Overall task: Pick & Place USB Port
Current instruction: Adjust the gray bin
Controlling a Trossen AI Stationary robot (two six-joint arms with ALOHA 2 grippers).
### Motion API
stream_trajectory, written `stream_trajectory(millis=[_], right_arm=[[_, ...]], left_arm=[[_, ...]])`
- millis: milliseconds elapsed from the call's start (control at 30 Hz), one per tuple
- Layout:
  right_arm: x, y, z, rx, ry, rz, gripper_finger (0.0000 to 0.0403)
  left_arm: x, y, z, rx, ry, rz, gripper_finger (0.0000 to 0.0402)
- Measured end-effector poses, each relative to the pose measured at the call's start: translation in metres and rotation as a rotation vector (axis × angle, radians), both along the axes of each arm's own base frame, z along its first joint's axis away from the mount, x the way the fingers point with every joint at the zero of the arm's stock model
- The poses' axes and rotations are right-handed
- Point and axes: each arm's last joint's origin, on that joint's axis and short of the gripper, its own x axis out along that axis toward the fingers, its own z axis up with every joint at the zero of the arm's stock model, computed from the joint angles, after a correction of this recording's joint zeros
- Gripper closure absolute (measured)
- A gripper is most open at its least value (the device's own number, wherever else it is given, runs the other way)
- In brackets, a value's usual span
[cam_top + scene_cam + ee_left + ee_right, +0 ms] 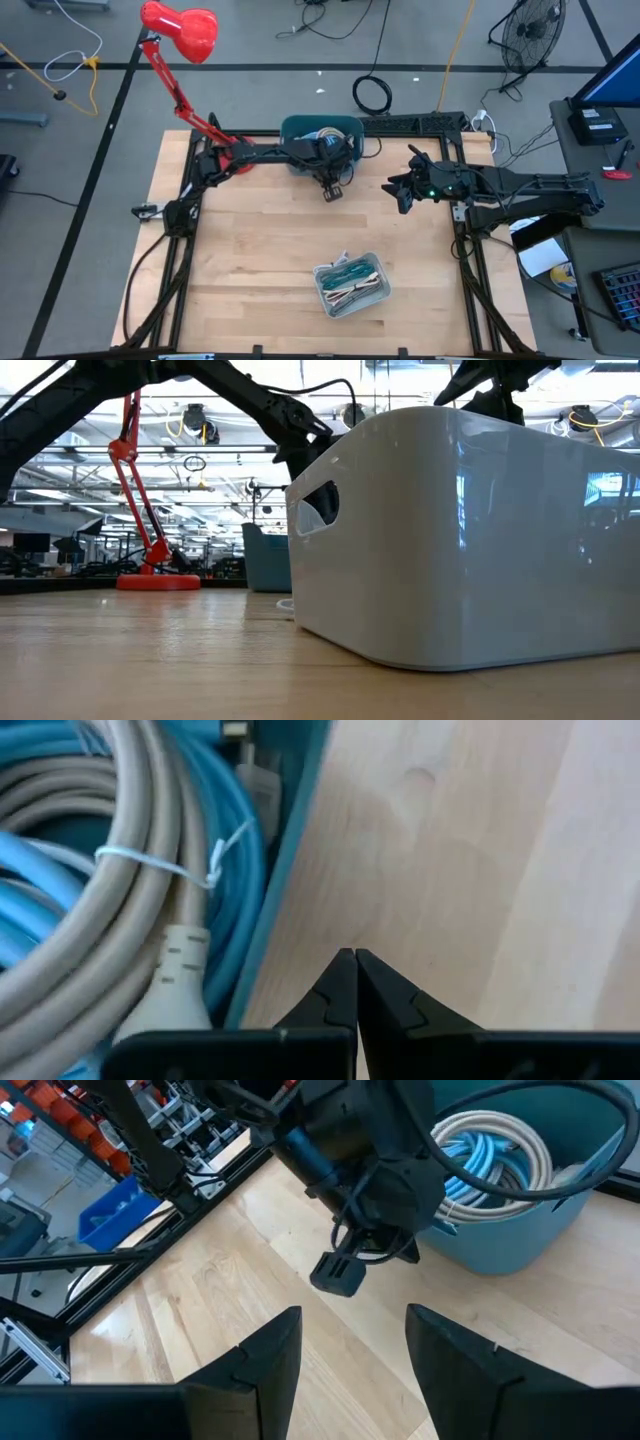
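A teal bin (322, 130) at the table's far middle holds coiled beige and blue cables (120, 870); a beige cable's plug end (175, 975) lies against the bin's wall. My left gripper (333, 190) (355, 965) is shut on nothing and hovers over bare wood just near of the bin's rim (290, 850); the right wrist view shows it (338, 1272) pointing down above the table. My right gripper (402, 196) (350, 1345) is open, to the right of the left one, facing it and the teal bin (520, 1230). A white bin (350, 284) of cables stands near the table's near edge.
The white bin (470, 530) fills the right half of the low view, with the teal bin (265, 555) behind it. A red desk lamp (180, 35) stands at the table's far-left corner. Bare wood (250, 250) lies between the two bins and to the left.
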Motion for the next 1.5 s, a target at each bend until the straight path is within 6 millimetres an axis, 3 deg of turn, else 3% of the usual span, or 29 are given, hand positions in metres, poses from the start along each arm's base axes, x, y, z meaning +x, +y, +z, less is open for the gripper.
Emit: stream_trajectory(millis=[233, 400, 567, 700, 900, 1133, 1500], right_arm=[[0.0, 0.0, 0.0, -0.003, 0.0, 0.0, 0.0232], [0.0, 0.0, 0.0, -0.003, 0.0, 0.0, 0.0232], [0.0, 0.0, 0.0, -0.003, 0.0, 0.0, 0.0232], [0.0, 0.0, 0.0, -0.004, 0.0, -0.001, 0.0232], [-0.001, 0.0, 0.0, -0.01, 0.002, 0.003, 0.0232], [-0.01, 0.0, 0.003, -0.01, 0.003, 0.003, 0.0232], [-0.055, 0.002, 0.015, 0.018, -0.057, 0.019, 0.0232]], left_arm=[[0.009, -0.004, 0.033, 0.0, -0.044, -0.021, 0.0402], [0.021, -0.014, 0.075, 0.008, -0.138, -0.056, 0.0402], [0.028, -0.044, 0.099, -0.206, -0.218, -0.171, 0.0402], [0.028, -0.088, 0.096, -0.297, -0.143, -0.31, 0.0402], [0.032, -0.147, 0.089, -0.242, -0.099, -0.436, 0.0402], [0.039, -0.167, 0.075, -0.281, -0.145, -0.372, 0.0402], [0.045, -0.197, 0.064, -0.306, -0.212, -0.241, 0.0402]])
